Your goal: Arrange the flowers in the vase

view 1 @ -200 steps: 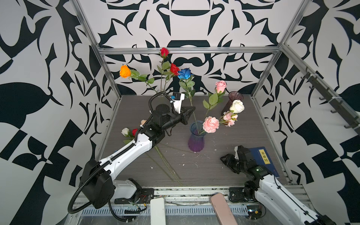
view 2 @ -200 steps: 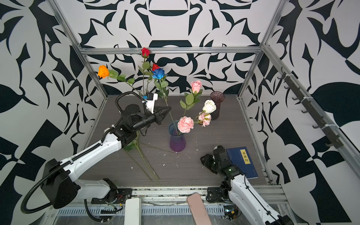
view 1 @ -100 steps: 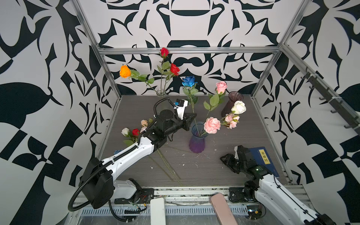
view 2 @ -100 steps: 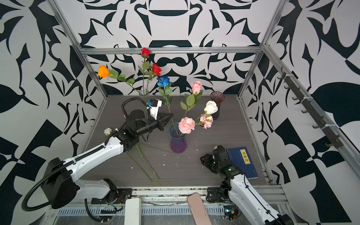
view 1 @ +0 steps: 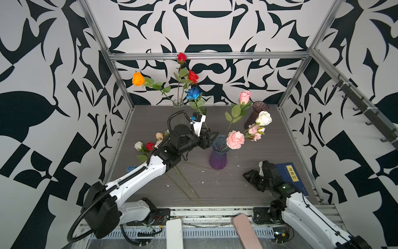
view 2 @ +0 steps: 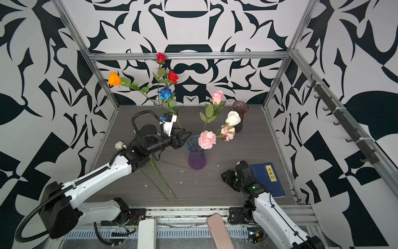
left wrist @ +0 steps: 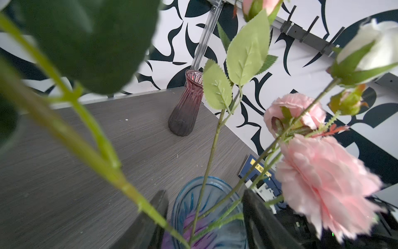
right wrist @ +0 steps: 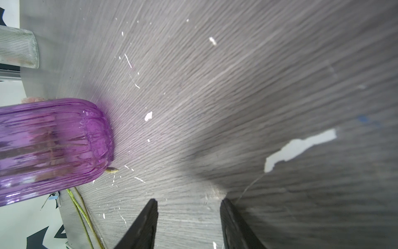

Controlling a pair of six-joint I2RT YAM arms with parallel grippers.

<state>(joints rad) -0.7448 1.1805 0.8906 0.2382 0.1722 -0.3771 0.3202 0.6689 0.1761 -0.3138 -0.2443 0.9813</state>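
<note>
Evidently placing step. In a top view: left gripper (view 1: 210,138) at vase (view 1: 218,154) rim, blue rose (view 1: 193,93) leaning above.

Left wrist: jaws apart, stem slanting between them into vase mouth.

Right wrist: right gripper (right wrist: 188,200) jaws apart, empty, over table (right wrist: 237,86).

Next, likely: back off clear of leaves, then fetch the flowers (view 1: 148,145) lying left.

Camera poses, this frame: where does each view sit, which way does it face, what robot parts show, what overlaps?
Top views: overhead at the front, looking down toward the back wall; left arm, right arm, left gripper, right gripper show.
Left wrist: on the left arm, facing over the blue-purple vase toward the dark vase and book; open jaws show.
Right wrist: on the right arm, facing across the table at that vase's base; open jaws show.
Shared: every view shows the blue-purple vase.
</note>
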